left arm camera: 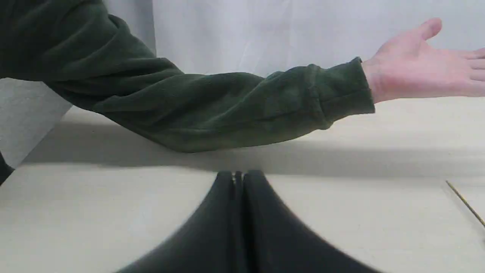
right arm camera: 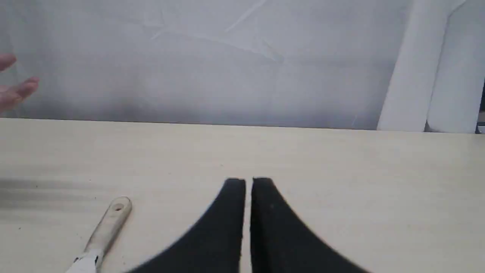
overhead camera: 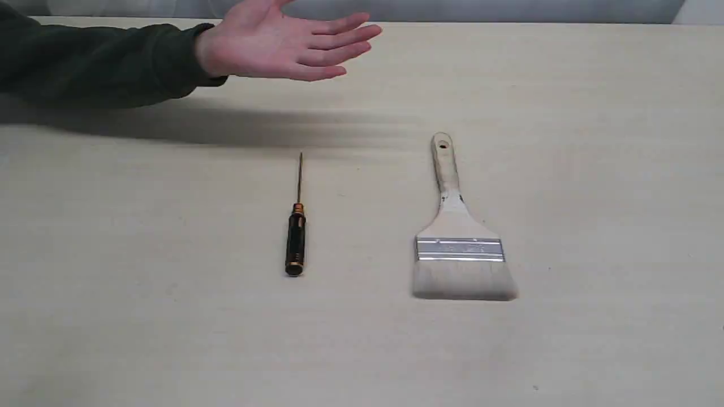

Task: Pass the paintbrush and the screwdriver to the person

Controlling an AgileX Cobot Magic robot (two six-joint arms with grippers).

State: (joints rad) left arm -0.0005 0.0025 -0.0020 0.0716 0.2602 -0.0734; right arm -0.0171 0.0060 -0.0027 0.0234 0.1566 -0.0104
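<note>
Two tools lie flat on the pale table (overhead camera: 594, 169) in my exterior view, well apart from each other. The paintbrush (overhead camera: 458, 249) is on the right, with its whitish bristles toward the near edge and its wooden handle pointing away, the hole at the handle's tip farthest from me. Its silver ferrule (overhead camera: 459, 249) carries faint embossed marks that are too blurred for me to read. A small dark mark sits where the handle narrows, and I cannot make that out either.

The screwdriver (overhead camera: 295, 243) lies to the left of the brush and roughly parallel to it. Its black handle with gold bands is nearer, and its thin shaft points to the far side.

Beyond the screwdriver's tip, at the far left, the person's hand (overhead camera: 283, 45) is held open above the table with the palm showing and the fingers stretched toward the right. It touches neither tool. A dark green sleeve (overhead camera: 102, 59) runs in from the left edge and throws a long shadow (overhead camera: 226, 127) across the tabletop.

On my left wrist camera, the left gripper (left arm camera: 238, 175) has its black fingers pressed together with nothing between them. It sits well above bare table, with the sleeve stretched across beyond it.

On the right wrist camera, the right gripper (right arm camera: 248, 182) is also closed, with only a thin sliver between its fingers, and it holds nothing. The brush's handle lies on the table off to one side, clear of it. A white cloth backdrop (right arm camera: 227, 57) hangs behind the table.
</note>
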